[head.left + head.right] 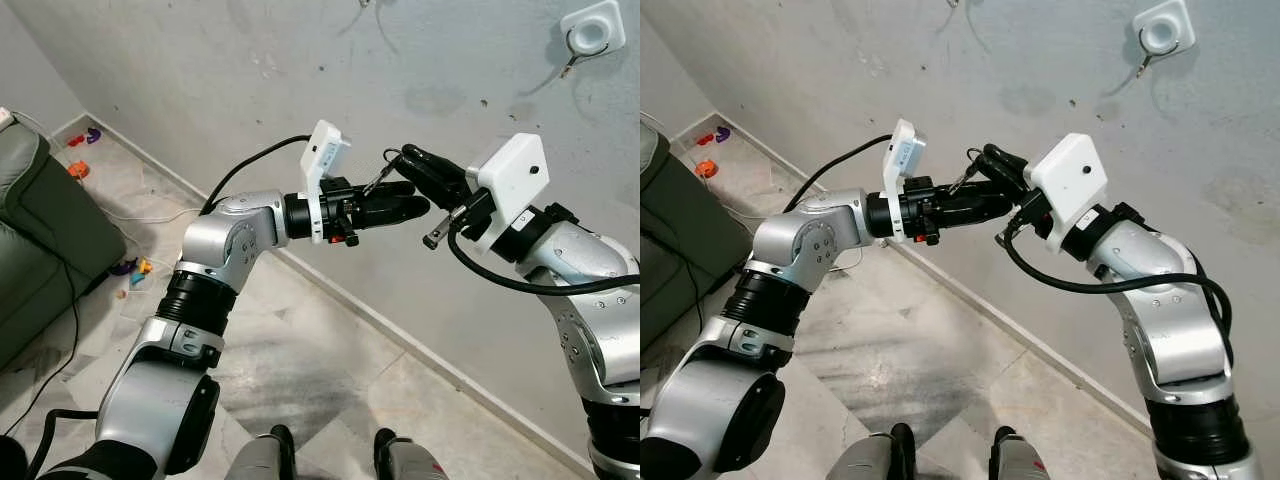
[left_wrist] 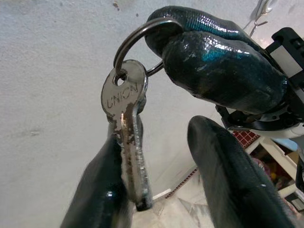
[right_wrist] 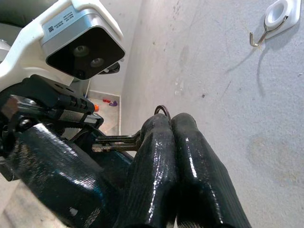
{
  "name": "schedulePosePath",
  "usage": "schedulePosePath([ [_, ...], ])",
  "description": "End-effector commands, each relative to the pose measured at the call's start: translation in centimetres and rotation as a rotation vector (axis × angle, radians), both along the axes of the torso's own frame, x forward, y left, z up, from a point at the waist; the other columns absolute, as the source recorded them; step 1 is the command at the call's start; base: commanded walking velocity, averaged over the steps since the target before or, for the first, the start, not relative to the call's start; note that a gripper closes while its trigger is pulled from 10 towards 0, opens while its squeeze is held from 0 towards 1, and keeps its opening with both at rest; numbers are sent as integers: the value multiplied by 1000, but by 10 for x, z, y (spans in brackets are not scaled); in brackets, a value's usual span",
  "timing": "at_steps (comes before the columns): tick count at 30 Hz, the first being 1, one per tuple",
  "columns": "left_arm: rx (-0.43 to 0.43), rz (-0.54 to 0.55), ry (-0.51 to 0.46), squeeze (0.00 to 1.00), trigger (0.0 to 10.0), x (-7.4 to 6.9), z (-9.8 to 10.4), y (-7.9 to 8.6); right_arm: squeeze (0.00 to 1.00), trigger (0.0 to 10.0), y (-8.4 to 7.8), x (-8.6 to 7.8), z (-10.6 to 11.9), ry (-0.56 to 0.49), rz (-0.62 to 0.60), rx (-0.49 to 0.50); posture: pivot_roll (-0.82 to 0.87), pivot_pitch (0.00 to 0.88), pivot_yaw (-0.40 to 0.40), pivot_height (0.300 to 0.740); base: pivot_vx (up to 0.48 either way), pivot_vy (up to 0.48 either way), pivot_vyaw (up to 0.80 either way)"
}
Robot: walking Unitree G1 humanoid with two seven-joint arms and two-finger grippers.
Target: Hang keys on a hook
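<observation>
A silver key, its edge flecked with dark wear, is hanging on a silver ring; glossy black claw fingers are showing teal glints against the mottled grey wall.

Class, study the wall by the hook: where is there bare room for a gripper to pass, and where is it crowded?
Free: the bare grey wall between the hook and the right gripper, and the floor tiles along the skirting. Crowded: where the left gripper and right gripper meet around the keys and key ring; also the floor corner with toys beside the sofa.
</observation>
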State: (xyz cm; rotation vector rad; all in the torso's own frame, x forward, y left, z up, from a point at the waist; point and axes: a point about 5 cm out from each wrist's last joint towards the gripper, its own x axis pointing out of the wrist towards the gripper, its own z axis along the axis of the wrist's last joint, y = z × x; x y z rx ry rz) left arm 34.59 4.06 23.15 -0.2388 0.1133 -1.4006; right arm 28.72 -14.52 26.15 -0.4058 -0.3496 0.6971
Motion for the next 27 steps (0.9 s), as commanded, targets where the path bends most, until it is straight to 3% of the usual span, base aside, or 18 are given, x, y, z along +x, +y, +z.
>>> schedulePosePath([
  [1,13,10,7,1000,10000,-1,-4,3,0,0,-1,0,4,-28,-4,10,-148,186,116,740,0,0,0],
  [4,5,23,20,1000,10000,-4,-9,7,0,0,-4,3,3,-34,-34,5,-146,185,118,740,0,0,0],
  [14,-67,232,85,1000,10000,-12,-29,30,0,0,-20,11,1,-42,-147,16,-125,182,102,740,0,0,0],
  [20,-103,318,90,1000,10000,-17,-29,37,0,0,-25,15,0,-43,-178,18,-113,182,97,740,0,0,0],
  [27,-113,500,104,1000,10000,-30,-41,48,0,0,-35,21,-4,-34,-264,72,-101,184,107,740,0,0,0],
])
